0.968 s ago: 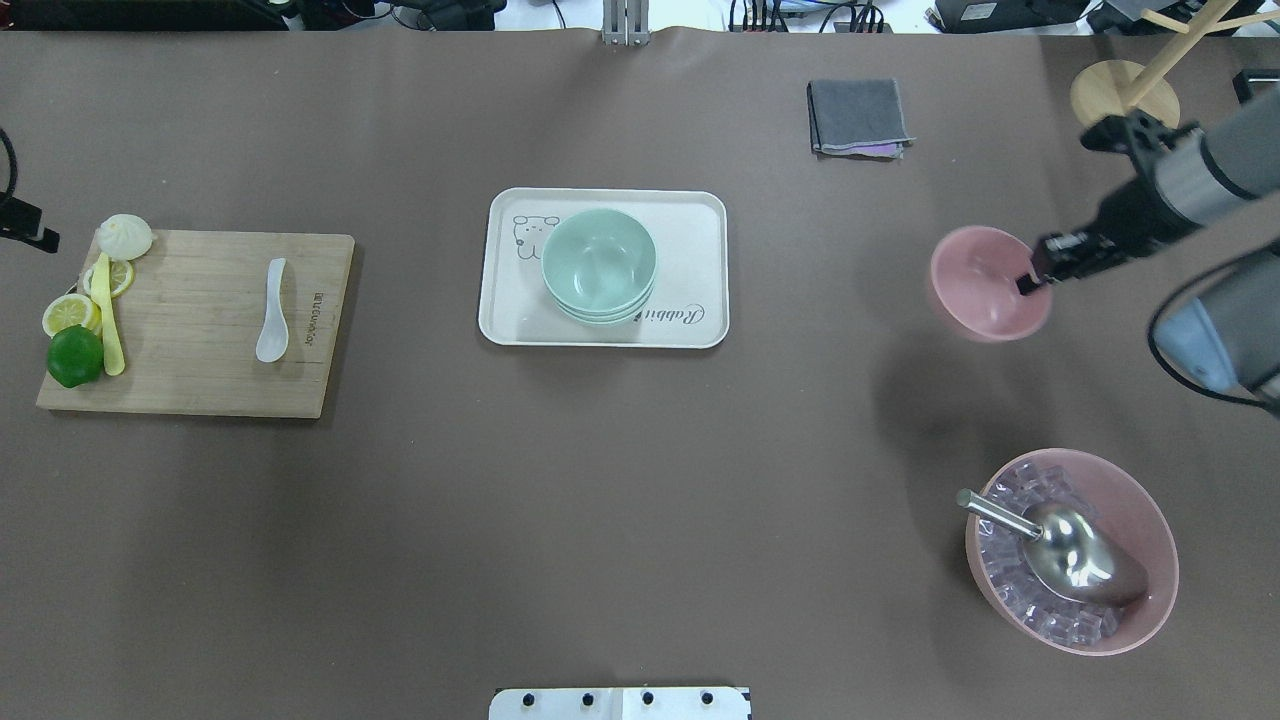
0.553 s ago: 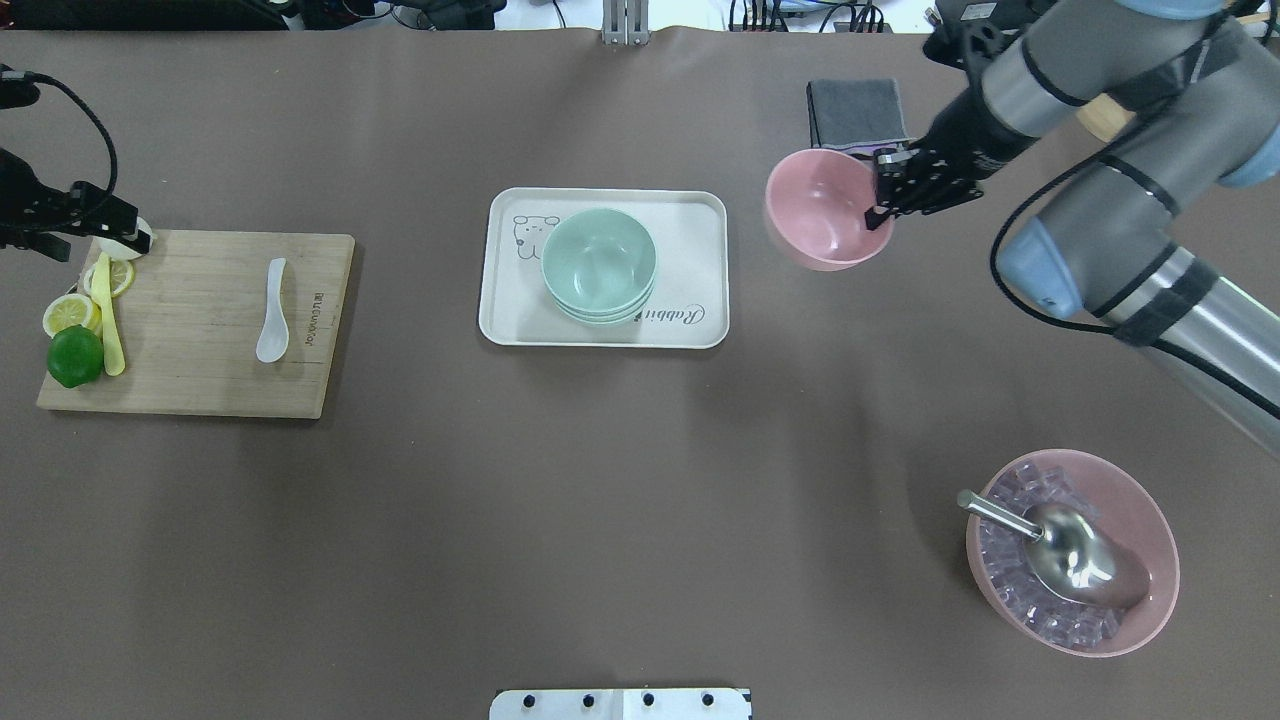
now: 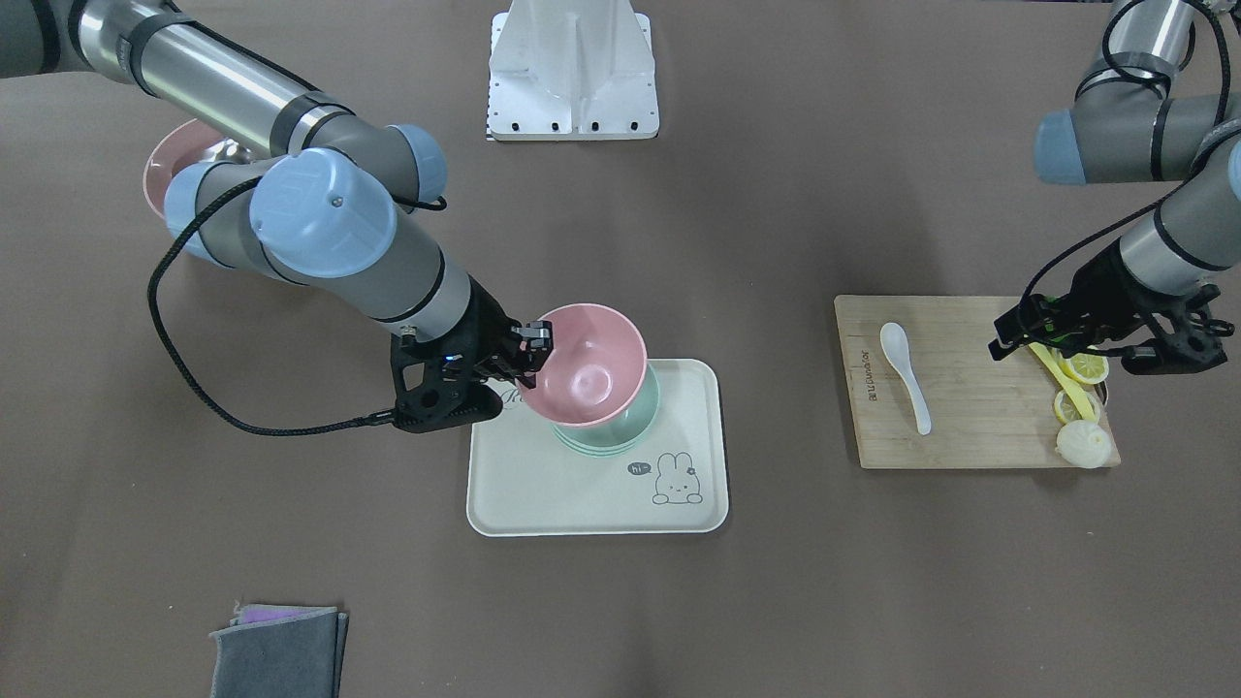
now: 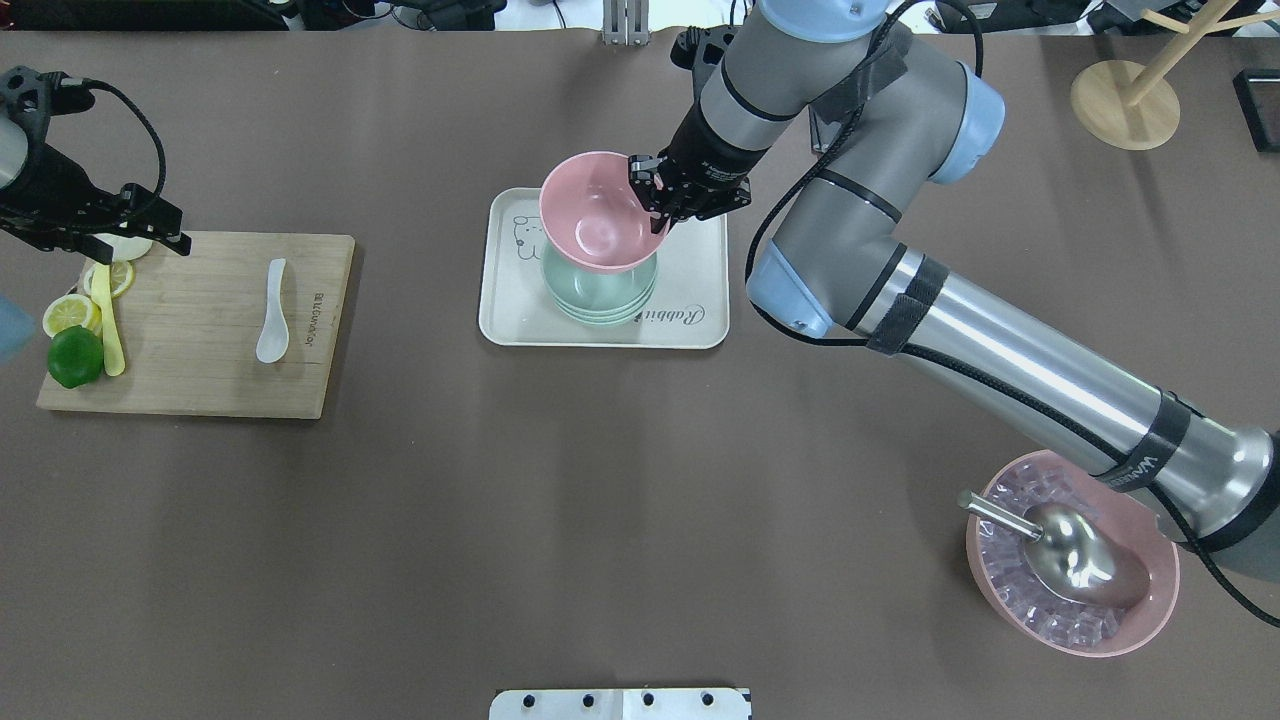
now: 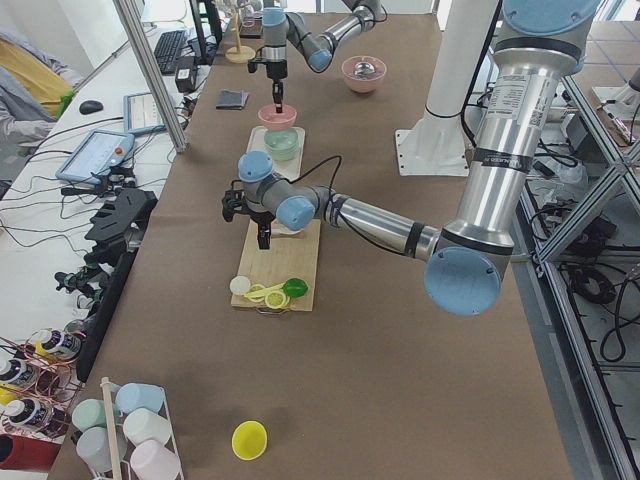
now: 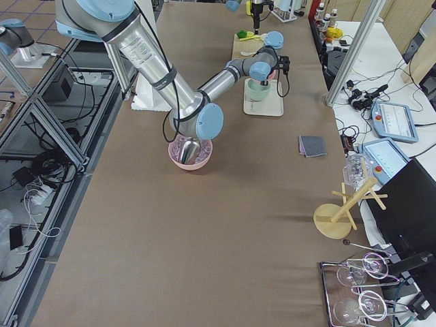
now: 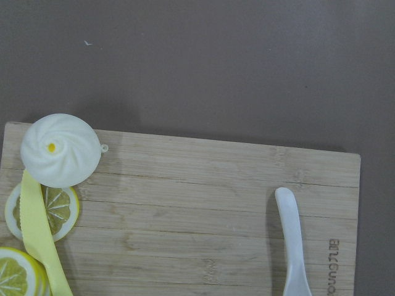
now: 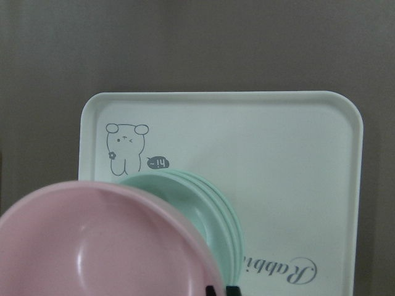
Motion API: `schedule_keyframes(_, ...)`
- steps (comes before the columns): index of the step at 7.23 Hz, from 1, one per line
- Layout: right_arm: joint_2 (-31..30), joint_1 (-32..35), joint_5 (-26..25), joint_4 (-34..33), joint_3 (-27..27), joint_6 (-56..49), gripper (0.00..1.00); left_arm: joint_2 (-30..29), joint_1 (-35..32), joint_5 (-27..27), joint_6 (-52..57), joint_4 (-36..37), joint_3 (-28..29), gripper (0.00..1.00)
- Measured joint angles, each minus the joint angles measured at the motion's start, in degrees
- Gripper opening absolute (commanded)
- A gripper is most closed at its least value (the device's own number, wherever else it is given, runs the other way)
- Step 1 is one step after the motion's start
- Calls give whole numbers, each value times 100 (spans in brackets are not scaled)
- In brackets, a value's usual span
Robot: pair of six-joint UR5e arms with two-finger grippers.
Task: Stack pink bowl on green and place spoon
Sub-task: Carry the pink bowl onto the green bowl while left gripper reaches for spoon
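My right gripper (image 4: pixel 660 205) is shut on the rim of the pink bowl (image 4: pixel 595 215) and holds it tilted just above the stacked green bowls (image 4: pixel 600 295) on the white tray (image 4: pixel 700 300). In the front view the pink bowl (image 3: pixel 587 368) overlaps the green bowls (image 3: pixel 630 422); I cannot tell whether they touch. The white spoon (image 4: pixel 272 325) lies on the wooden cutting board (image 4: pixel 200 380). My left gripper (image 4: pixel 100 238) hovers over the board's far left corner, apart from the spoon, and looks open and empty. The spoon also shows in the left wrist view (image 7: pixel 293 246).
On the board's left edge lie a white bun (image 7: pixel 60 150), lemon slices (image 4: pixel 70 313) and a lime (image 4: pixel 75 357). A large pink bowl (image 4: pixel 1150 620) of ice with a metal scoop stands near right. A wooden stand (image 4: pixel 1125 95) is far right; a grey cloth (image 3: pixel 276 654) lies beyond the tray.
My right arm has carried the pink bowl leftward from the table's right side to above the green bowls. My left gripper has moved in over the board's far left corner.
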Motion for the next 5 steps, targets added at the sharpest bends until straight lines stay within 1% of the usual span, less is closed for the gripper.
schedule_keyframes(2,123,-93,-154,27,-201,108,0,-166,339,162,-476,-15,146,98)
schedule_keyframes(3,147,-123,-187,33,-239,123,99,-224,505,268,-641,-15,196,98)
schedule_keyframes(5,168,-149,-232,54,-247,130,100,-431,741,425,-882,-25,404,98)
